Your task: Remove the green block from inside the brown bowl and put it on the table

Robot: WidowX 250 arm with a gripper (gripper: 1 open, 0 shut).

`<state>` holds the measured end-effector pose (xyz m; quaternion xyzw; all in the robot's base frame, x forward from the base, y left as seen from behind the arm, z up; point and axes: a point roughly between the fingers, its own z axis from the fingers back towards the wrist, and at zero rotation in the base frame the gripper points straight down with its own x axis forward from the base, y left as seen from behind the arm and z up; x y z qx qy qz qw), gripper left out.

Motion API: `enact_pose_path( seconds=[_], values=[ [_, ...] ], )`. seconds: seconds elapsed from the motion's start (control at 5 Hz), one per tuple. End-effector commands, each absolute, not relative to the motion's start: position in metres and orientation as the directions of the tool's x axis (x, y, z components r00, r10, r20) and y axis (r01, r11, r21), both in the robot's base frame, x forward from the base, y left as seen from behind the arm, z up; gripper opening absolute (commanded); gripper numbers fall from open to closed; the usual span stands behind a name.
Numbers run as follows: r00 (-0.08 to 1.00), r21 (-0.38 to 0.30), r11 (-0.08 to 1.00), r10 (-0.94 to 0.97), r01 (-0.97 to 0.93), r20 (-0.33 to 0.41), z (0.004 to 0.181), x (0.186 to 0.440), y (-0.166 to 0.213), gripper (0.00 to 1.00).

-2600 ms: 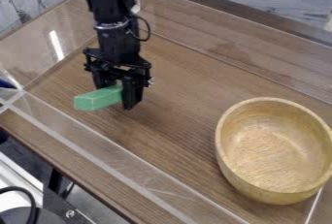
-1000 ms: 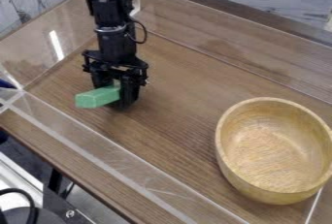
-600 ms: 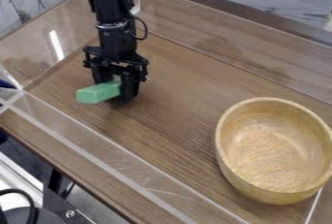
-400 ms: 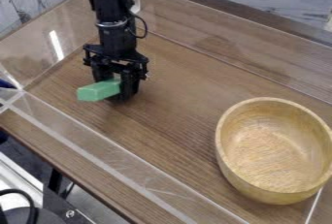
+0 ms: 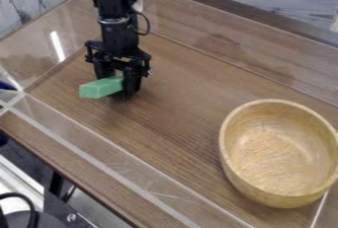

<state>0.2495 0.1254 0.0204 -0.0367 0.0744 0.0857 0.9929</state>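
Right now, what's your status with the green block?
Gripper shut on green block, over the table. Brown bowl well aside, not in the way.

Block (image 5: 101, 88) left of bowl (image 5: 279, 152), in gripper

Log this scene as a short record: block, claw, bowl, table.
block: green block, out of the bowl, one end in the claw, low over or on the table; contact unclear
claw: claw, shut on the block
bowl: brown bowl, upright, nothing seen inside
table: brown wood-grain table, under both bowl and claw
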Motion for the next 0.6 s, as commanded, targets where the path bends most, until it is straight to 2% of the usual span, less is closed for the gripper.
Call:
enact_pose_path(
  seconds=[0.0,0.4],
  values=[
    [0.972,-0.053,0.98,0.184,-0.194,-0.145,0.0187,0.2512,0.1337,0.0],
    [0.972,-0.055,0.979,0.187,-0.197,-0.143,0.0182,0.2532,0.1342,0.0]
  ],
)
